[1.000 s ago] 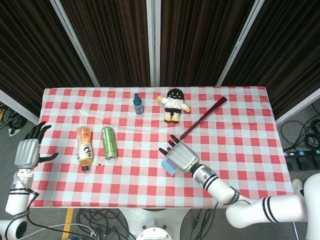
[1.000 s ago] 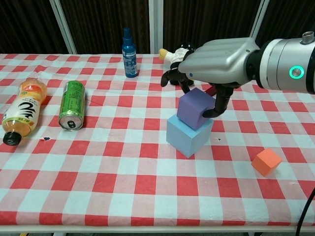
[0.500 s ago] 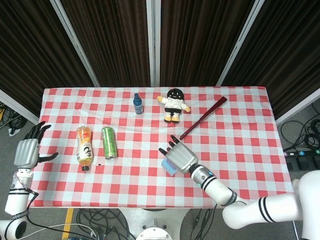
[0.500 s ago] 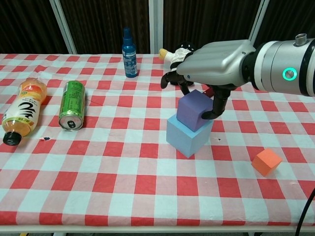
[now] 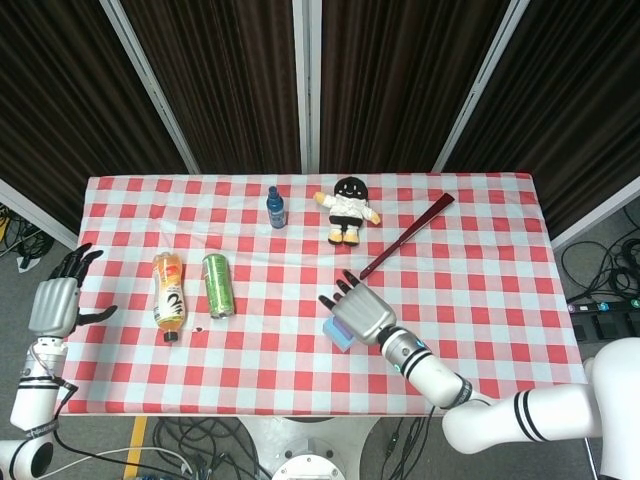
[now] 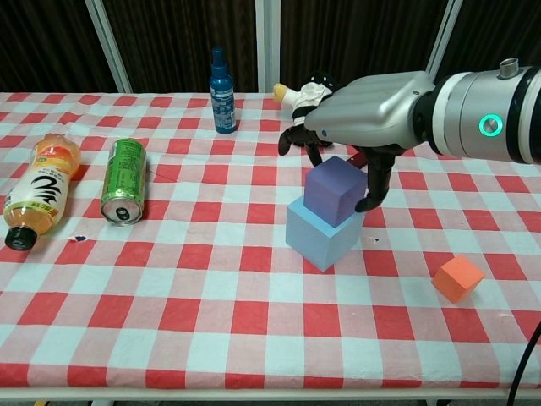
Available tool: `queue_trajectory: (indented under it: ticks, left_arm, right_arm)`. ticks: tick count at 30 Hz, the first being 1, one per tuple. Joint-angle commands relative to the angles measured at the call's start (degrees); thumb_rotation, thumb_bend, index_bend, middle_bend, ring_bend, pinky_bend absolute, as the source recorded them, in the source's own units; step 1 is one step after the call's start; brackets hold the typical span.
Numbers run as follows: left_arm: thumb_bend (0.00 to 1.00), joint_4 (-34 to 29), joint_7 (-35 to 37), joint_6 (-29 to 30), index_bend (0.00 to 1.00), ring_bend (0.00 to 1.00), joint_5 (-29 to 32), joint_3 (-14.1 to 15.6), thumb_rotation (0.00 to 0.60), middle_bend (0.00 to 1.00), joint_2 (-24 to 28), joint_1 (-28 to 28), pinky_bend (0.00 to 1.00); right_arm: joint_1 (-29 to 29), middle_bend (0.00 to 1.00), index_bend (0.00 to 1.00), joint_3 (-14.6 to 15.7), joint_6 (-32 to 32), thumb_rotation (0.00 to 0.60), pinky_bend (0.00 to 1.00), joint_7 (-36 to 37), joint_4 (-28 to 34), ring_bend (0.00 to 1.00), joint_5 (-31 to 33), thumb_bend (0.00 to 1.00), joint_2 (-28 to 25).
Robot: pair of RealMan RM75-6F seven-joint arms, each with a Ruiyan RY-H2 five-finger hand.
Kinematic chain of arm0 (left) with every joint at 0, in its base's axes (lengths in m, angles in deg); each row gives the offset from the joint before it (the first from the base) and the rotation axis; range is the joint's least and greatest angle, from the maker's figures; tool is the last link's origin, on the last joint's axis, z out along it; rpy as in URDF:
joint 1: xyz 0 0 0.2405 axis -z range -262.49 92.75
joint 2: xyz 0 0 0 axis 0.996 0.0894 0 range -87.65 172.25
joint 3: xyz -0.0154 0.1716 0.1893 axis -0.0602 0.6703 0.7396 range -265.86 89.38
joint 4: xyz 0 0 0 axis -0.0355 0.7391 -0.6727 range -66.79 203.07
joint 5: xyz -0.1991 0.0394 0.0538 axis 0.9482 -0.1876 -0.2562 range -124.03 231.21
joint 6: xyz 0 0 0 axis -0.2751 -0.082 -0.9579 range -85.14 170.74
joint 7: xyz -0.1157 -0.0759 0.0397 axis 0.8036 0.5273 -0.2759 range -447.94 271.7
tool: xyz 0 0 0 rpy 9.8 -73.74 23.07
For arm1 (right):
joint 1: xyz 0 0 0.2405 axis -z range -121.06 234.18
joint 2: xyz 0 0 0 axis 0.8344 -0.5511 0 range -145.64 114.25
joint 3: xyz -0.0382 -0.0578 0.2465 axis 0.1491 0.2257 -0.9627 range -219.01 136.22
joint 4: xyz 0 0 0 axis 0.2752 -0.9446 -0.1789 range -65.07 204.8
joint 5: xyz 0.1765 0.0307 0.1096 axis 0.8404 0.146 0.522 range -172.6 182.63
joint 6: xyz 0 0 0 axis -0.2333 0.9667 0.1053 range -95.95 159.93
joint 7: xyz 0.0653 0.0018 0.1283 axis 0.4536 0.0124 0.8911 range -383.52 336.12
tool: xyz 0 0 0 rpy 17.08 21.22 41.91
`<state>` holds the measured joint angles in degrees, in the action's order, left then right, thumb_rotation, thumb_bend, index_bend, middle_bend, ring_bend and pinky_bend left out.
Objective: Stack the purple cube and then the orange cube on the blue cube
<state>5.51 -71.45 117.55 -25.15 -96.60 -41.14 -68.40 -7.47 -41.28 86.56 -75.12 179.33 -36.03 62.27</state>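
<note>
Bottle label (image 6: 40,188) — dark swirl mark, wording unreadable.

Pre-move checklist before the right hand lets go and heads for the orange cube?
1. purple cube resting on blue cube: ok, though it sits toward the blue cube's back right.
2. right hand clear of the purple cube: cannot tell; its fingers still bracket the cube's sides.
3. orange cube reachable: ok, alone on the cloth to the right of the stack.
4. Path from stack to orange cube: ok, nothing between them.
5. left hand out of the way: ok, at the table's far left edge, holding nothing.
</note>
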Motion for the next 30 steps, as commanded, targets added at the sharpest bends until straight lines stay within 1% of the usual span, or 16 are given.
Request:
queue_trajectory:
  ticks: [1, 6, 11, 14, 18, 21, 25, 30]
  left_arm:
    - [0.09, -0.1, 0.0, 0.1, 0.23, 0.13, 0.0, -0.1, 0.6, 0.18, 0.0, 0.0, 0.25]
    - [0.09, -0.1, -0.2, 0.1, 0.23, 0.13, -0.1, 0.0, 0.6, 0.18, 0.0, 0.0, 0.25]
    - [0.09, -0.1, -0.5, 0.1, 0.23, 0.13, -0.1, 0.1, 0.6, 0.18, 0.0, 0.1, 0.25]
    - [0.09, 0.0, -0.7, 0.1, 0.23, 0.13, -0.1, 0.0, 0.6, 0.18, -0.1, 0.0, 0.25]
    - [0.09, 0.1, -1.0, 0.1, 0.23, 0.13, 0.1, -0.1, 0.6, 0.18, -0.1, 0.0, 0.25]
    - [0.09, 0.1, -1.3, 0.3, 0.23, 0.13, 0.1, -0.1, 0.6, 0.18, -0.2, 0.0, 0.25]
    - [0.09, 0.2, -1.7, 0.2, 0.23, 0.13, 0.0, 0.1, 0.6, 0.18, -0.3, 0.0, 0.25]
    - [0.09, 0.1, -2.3, 0.2, 0.23, 0.13, -0.2, 0.2, 0.6, 0.18, -0.5, 0.1, 0.25]
  right_arm:
    - [-0.1, 0.24, 0.09, 0.0, 0.1, 0.6, 0.0, 0.2, -0.1, 0.05, 0.0, 0.0, 0.1]
    - [-0.2, 0.22, 0.07, -0.3, 1.1, 0.6, 0.0, 0.8, 1.4, 0.04, -1.1, 0.0, -1.2]
    - [1.3, 0.22, 0.07, -0.2, 5.3, 0.6, 0.0, 0.6, 7.2, 0.04, -4.8, 0.0, -6.5]
    - [3.6, 0.22, 0.07, 0.8, 9.1, 0.6, 0.0, 0.7, 10.8, 0.04, -7.8, 0.0, -10.6]
    - [8.0, 0.25, 0.07, 3.5, 13.1, 0.6, 0.0, 1.8, 13.8, 0.06, -11.6, 0.0, -15.0]
    - [11.8, 0.29, 0.07, 7.1, 13.9, 0.6, 0.0, 3.1, 14.6, 0.09, -12.3, 0.0, -17.1]
    - [16.1, 0.3, 0.09, 10.3, 13.4, 0.6, 0.0, 6.1, 12.5, 0.1, -13.2, 0.0, -16.5]
    - [19.8, 0.31, 0.1, 12.7, 11.4, 0.6, 0.0, 9.1, 8.6, 0.1, -16.4, 0.0, -14.7]
